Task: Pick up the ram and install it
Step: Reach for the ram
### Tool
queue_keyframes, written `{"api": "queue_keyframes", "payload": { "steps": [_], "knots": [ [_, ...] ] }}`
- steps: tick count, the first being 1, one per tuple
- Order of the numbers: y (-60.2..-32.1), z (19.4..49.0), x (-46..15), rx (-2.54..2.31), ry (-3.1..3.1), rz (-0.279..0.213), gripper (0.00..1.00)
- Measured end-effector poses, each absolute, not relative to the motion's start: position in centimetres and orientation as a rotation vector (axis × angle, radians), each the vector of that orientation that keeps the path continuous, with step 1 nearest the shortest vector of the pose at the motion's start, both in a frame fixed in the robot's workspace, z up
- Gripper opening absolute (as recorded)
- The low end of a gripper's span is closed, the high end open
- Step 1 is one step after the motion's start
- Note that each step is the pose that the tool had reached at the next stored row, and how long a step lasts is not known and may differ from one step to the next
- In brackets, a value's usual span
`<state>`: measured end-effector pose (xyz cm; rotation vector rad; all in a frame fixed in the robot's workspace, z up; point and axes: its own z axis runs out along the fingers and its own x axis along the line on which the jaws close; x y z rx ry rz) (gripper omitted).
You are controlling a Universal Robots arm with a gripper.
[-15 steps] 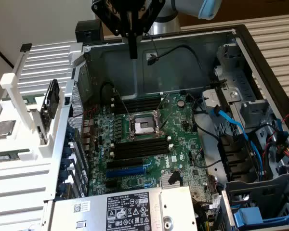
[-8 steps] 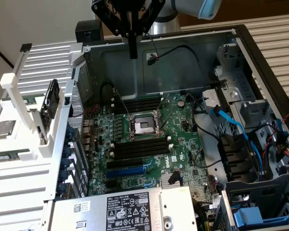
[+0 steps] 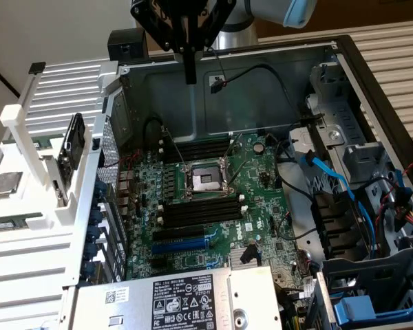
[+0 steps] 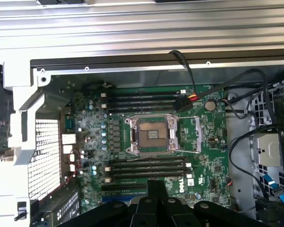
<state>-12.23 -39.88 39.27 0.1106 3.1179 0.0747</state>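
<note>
A narrow green stick that looks like the ram [image 3: 12, 224] lies flat on the white rack [image 3: 48, 254] at the exterior view's left, outside the computer case. My gripper [image 3: 190, 69] hangs high over the back of the open case, far from that stick, with its black fingers [image 4: 156, 191] pressed together and nothing visible between them. Below it lies the green motherboard [image 3: 255, 179] with the bare CPU socket [image 4: 151, 135]. Long black memory slots [image 4: 146, 165] run on one side of the socket and a second bank [image 4: 142, 99] on the other; all look unfilled.
A blue connector slot [image 3: 182, 244] lies beside the near black slots. Black cables [image 4: 255, 113] and blue cables [image 3: 330, 172] crowd the drive side of the case. A metal power supply [image 3: 179, 299] covers the front. A black card [image 3: 72, 148] and a CPU chip [image 3: 5, 182] sit on the rack.
</note>
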Motion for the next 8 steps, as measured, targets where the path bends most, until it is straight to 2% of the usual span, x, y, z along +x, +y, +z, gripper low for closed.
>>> {"api": "queue_keyframes", "payload": {
  "steps": [8],
  "knots": [
    [-39.9, 39.3, -14.2, 0.114, 3.116, 0.078, 0.1]
  ]
}}
